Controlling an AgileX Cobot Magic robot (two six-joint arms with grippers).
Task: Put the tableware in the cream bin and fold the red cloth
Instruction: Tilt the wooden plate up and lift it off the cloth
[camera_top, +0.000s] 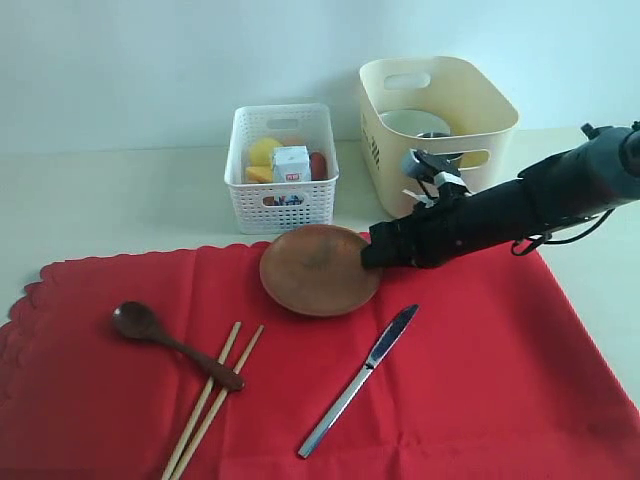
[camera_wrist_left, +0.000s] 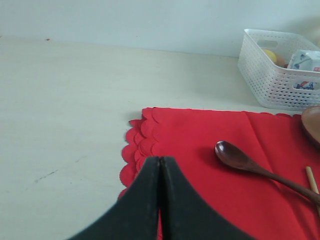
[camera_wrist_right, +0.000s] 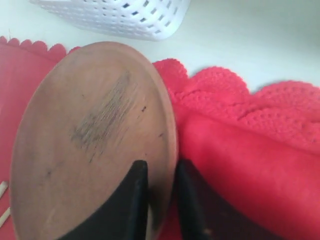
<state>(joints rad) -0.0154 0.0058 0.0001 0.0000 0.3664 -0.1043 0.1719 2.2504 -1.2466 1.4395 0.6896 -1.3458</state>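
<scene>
above red cloth (camera_top: 480, 380), low right claw (camera_wrist_right: 161, 165) grips plate (camera_top: 315, 270).

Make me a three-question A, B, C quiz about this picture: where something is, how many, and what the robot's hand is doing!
1. Where is the wooden spoon? A on the red cloth; B in the white basket; C in the cream bin.
2. How many chopsticks are there? A one; B two; C four.
3. What is the right gripper doing? A gripping the brown plate by its rim; B hanging open in the air; C holding the spoon.
Answers: 1 A, the spoon lies flat on the red fabric. 2 B, a pair lies side by side. 3 A, its jaws sit either side of the plate's rim.
</scene>
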